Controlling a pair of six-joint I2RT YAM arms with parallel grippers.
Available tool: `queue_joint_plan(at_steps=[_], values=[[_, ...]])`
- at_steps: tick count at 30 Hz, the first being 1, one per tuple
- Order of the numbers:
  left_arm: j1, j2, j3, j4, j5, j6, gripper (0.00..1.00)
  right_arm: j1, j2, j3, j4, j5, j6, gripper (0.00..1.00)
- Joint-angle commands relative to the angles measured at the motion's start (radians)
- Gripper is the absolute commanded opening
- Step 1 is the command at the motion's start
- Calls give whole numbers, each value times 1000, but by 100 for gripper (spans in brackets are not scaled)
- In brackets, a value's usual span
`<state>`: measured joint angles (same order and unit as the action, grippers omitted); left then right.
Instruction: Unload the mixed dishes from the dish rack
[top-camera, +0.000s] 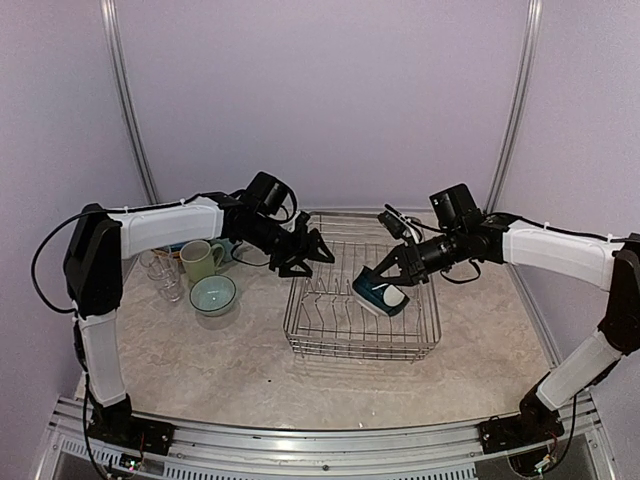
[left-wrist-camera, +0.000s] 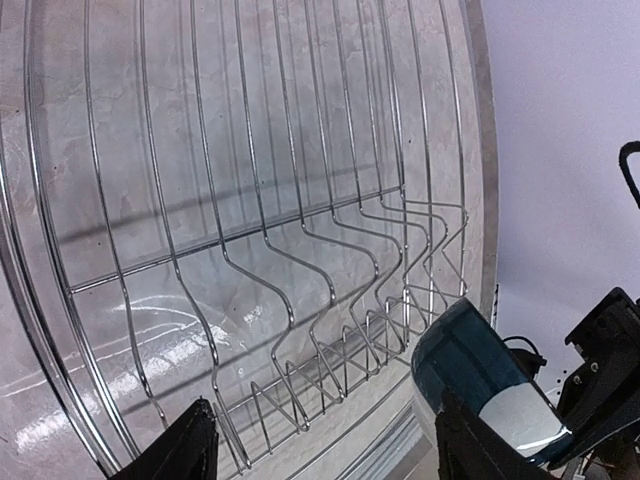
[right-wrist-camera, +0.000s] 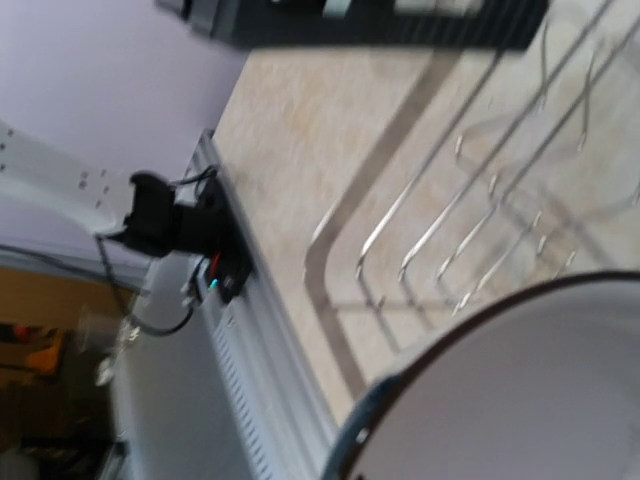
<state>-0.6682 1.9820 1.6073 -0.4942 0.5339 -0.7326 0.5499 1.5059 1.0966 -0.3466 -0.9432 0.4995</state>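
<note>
Top view: a green mug (top-camera: 200, 260), bowl (top-camera: 213, 295) and glasses (top-camera: 160, 270) stand unloaded left of the dish rack (top-camera: 330, 346). One teal dish (top-camera: 383, 298) is at its right side, at the right gripper (top-camera: 392, 270); grip unclear.
Left wrist: left gripper (left-wrist-camera: 330, 455) spread wide, empty, above bare wires.
Right wrist: only the dish's white inside shows; jaws unseen.

one wire dish rack (top-camera: 340, 346). one dark teal dish (top-camera: 380, 293), white inside. one pale green mug (top-camera: 200, 260). one pale green bowl (top-camera: 213, 295). clear glasses (top-camera: 162, 272): looks like two.

Mug (top-camera: 201, 260), glasses (top-camera: 160, 270), bowl (top-camera: 213, 295) left of dish rack (top-camera: 320, 345); at its right side, one dish (top-camera: 381, 296) at the right gripper, grip unclear.
</note>
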Motion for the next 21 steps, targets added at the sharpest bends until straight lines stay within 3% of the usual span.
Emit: queue_joint_plan(at_steps=[1, 7, 12, 21], values=[[16, -81, 9, -21, -17, 16, 73, 6, -14, 103, -12, 84, -143, 0], [47, -130, 10, -34, 10, -2, 76, 34, 7, 139, -83, 269, -429, 0], [55, -135, 53, -63, 69, -4, 76, 81, 35, 131, -91, 522, -662, 0], [12, 28, 275, -180, 141, 40, 69, 161, 78, 146, -48, 598, -808, 0]])
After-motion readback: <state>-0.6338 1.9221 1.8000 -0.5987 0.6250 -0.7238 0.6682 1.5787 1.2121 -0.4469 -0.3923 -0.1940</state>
